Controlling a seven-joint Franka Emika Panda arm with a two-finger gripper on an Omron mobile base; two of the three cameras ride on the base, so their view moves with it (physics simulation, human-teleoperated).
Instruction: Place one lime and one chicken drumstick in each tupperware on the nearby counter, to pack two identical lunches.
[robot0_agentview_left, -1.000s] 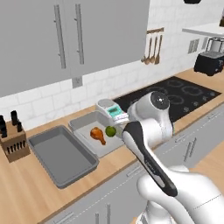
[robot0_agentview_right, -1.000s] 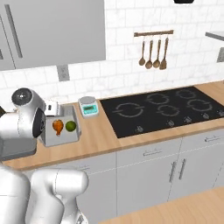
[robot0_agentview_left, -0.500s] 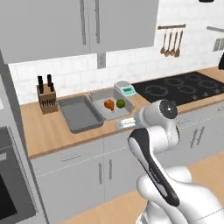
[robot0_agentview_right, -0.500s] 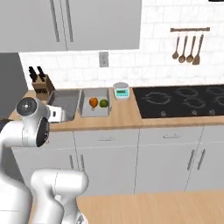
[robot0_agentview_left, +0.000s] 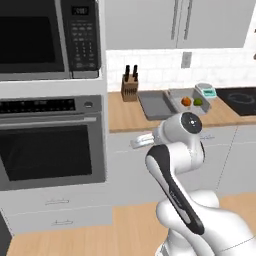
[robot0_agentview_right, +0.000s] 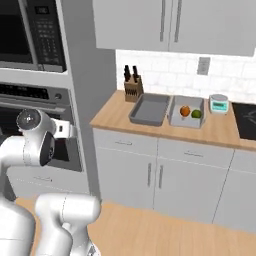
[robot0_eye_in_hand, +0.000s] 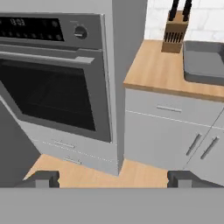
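Wall oven (robot0_eye_in_hand: 57, 83), black glass door, directly ahead of the fingers and slightly to their left in the hand view; microwave (robot0_agentview_left: 47, 37) stacked above it. Gripper (robot0_eye_in_hand: 113, 178): two dark fingertips (robot0_eye_in_hand: 43, 178) set wide apart, nothing between them, so spread and empty. Counter (robot0_eye_in_hand: 162, 72), light wood over grey cabinet fronts, ahead and to the right of the fingers, well apart from them. Knife block (robot0_eye_in_hand: 174, 30) at the counter's back edge, further right. First tupperware (robot0_eye_in_hand: 204, 61), grey, shallow, bare inside, just right of the knife block, cut by the edge of the hand view. Second tupperware (robot0_agentview_right: 187, 112) just beside the first, farther right again; it holds one chicken drumstick (robot0_agentview_right: 184, 111) and one lime (robot0_agentview_right: 196, 113), side by side, the drumstick nearer the bare container. Small kitchen scale (robot0_agentview_right: 219, 103) right of that. Judgement: one lunch looks packed and the other container awaits its pair; no second lime or drumstick can be made out here. The drumstick's long axis cannot be told at this size. The single arm would have to swing rightward to reach either container.
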